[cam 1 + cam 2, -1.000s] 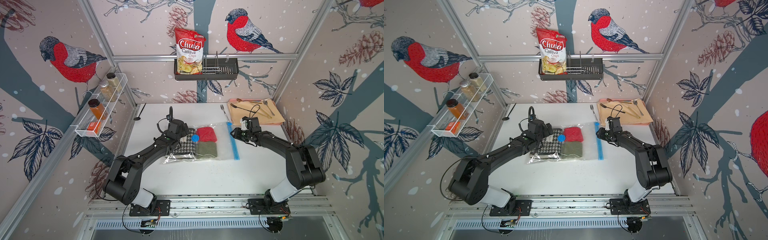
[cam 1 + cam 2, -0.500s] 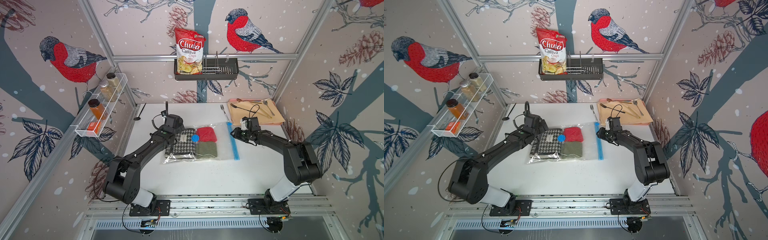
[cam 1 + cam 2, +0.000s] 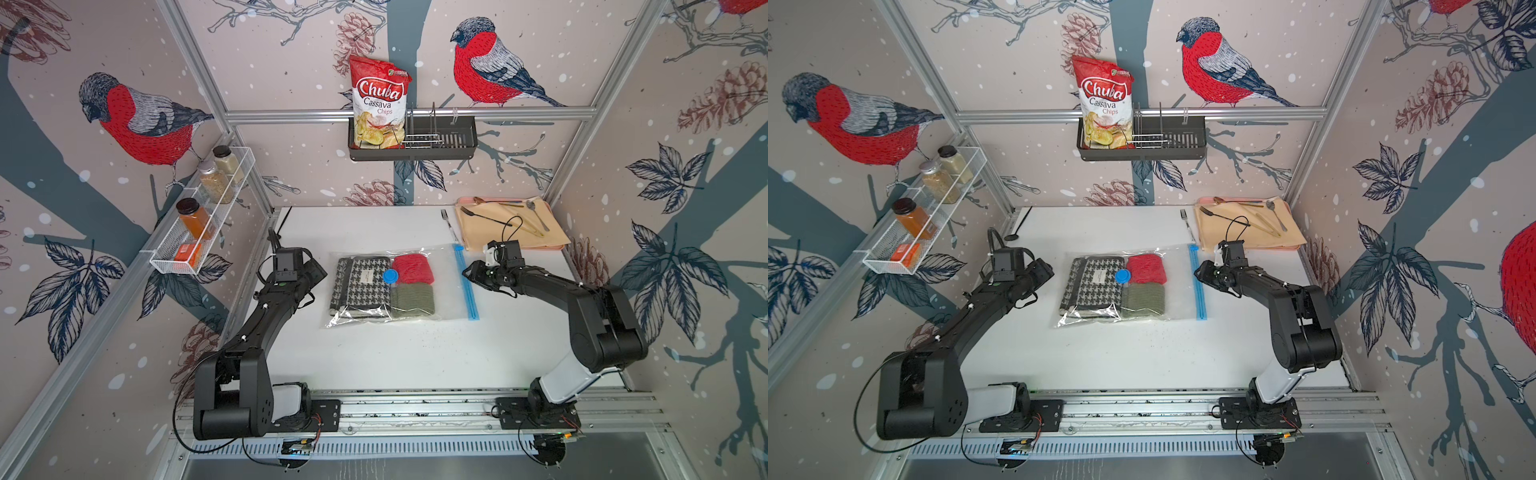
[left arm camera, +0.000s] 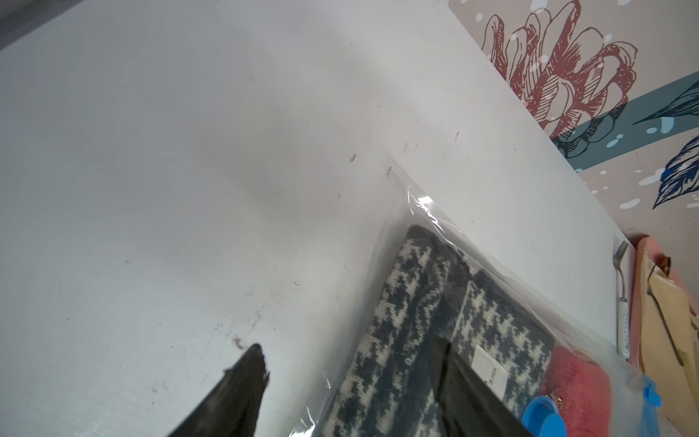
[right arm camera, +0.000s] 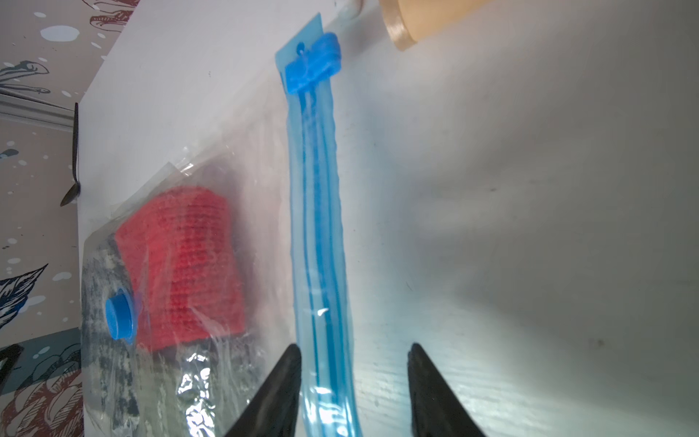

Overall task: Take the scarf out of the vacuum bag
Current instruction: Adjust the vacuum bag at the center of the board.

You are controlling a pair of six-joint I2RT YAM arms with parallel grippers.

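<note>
A: What is seen at 9 o'clock of the vacuum bag [image 3: 446, 286]?

B: The left gripper [image 3: 319, 272] is found there, just beside the bag's edge but apart from it. In the left wrist view its fingers [image 4: 242, 382] are seen spread, with nothing clamped between them.

A: Where is the scarf [image 3: 360, 286] located?

B: It is seen folded inside the bag, in the 9 o'clock half, with its white label [image 3: 367, 275] turned up. The bag is laid flat on the white table [image 3: 395, 357]. The round blue valve [image 3: 390, 276] is set at the scarf's 3 o'clock edge.

A: What else is packed in?

B: A red knit piece [image 3: 413, 269] is seen at 1 o'clock of the valve and an olive-green knit piece [image 3: 412, 300] at 5 o'clock, the two touching.

A: How is the bag's mouth placed?

B: The light-blue zip strip [image 3: 466, 286] is run along the 3 o'clock edge, with its slider [image 5: 312, 62] at the 12 o'clock end.

A: And the right gripper [image 3: 468, 271]?

B: It is held at 3 o'clock of the strip, just beside it. In the right wrist view its fingers [image 5: 280, 389] are seen partly spread. The strip is passed close by one fingertip and is not pinched. Whether it is touched cannot be told.

A: Anything farther right?

B: A fork [image 3: 449, 224] is laid at 12 o'clock of the strip, and a tray [image 3: 519, 248] with cutlery is set at 1 o'clock of the table.
</note>
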